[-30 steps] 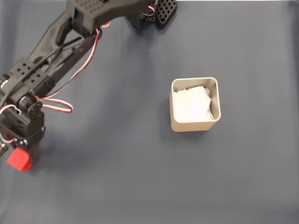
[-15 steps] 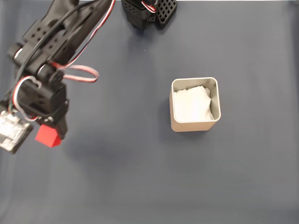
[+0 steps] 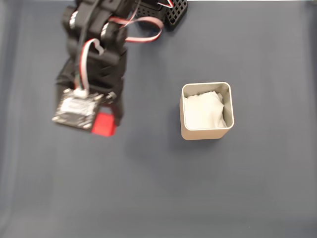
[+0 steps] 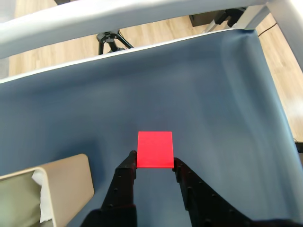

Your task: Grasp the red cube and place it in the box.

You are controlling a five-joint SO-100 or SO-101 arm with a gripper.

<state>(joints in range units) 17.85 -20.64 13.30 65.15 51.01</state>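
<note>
My gripper is shut on the red cube, which sits between the two black fingertips in the wrist view. In the fixed view the red cube hangs under the arm's wrist, held up off the dark blue cloth, left of the box. The gripper is mostly hidden there by the arm and its circuit board. The beige box with white paper lining stands right of centre; in the wrist view the box shows at the lower left.
A dark blue cloth covers the table. The arm's black base is at the top edge. In the wrist view a white frame bar and a wooden floor lie beyond the cloth's far edge.
The arm has lifted the red cube from the left edge and swung it rightward and upward in the fixed view, toward the box. The box has not moved.
</note>
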